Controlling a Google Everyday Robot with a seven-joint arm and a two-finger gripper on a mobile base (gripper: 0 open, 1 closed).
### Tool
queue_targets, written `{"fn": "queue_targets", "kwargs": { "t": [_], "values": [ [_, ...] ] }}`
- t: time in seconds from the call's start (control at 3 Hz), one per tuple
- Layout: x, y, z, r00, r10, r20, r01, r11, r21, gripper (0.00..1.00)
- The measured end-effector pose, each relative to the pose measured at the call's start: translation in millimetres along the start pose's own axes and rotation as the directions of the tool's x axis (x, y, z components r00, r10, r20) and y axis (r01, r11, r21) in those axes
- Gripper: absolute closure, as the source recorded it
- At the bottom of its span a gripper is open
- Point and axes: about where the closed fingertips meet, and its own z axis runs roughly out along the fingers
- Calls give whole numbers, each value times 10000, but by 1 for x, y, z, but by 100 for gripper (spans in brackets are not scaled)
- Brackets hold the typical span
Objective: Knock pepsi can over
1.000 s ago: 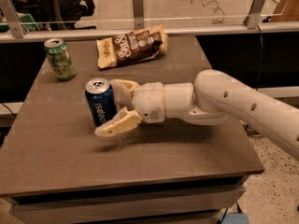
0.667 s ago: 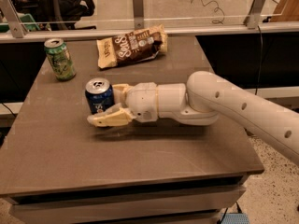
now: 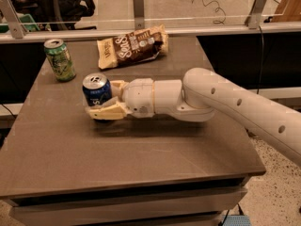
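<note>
Pepsi can (image 3: 97,91) stands upright on the brown table (image 3: 155,164), on the camera side of the green can (image 3: 59,59) and a little to that can's right, with its silver top showing and no lean that I can be sure of. What has changed over the last second is the gripper (image 3: 102,99). Its near finger (image 3: 106,112) was angled down and away from the can's foot. It has since swung level and slid in, so it now lies across the front of the can's base, while the far finger sits behind the can on the arm's side. The fingers are nearly shut with the can between them. Both are closing on the metal. The can's top also appears to have crept slightly toward the green can, which suggests the first contact has been made, though the shift is small. The brown snack bag (image 3: 132,48), farther back from the green can and off to its right, has not moved, and neither has the green can itself. My reading is that the approach is finished and the grasp is just closing. The can is not yet lifted, so the whole result remains to be done.
</note>
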Motion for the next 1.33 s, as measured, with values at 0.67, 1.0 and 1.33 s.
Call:
{"fn": "queue_targets", "kwargs": {
  "t": [0.67,1.0,1.33],
  "values": [
    [-38,-45,-28,9714,-1934,-1377,1781,9772,-1157,100],
    [-42,-73,-32,9167,-3160,-2445,2596,9363,-2366,100],
    [-55,-94,-30,8235,-4585,-3341,3335,8677,-3687,100]
  ]
}}
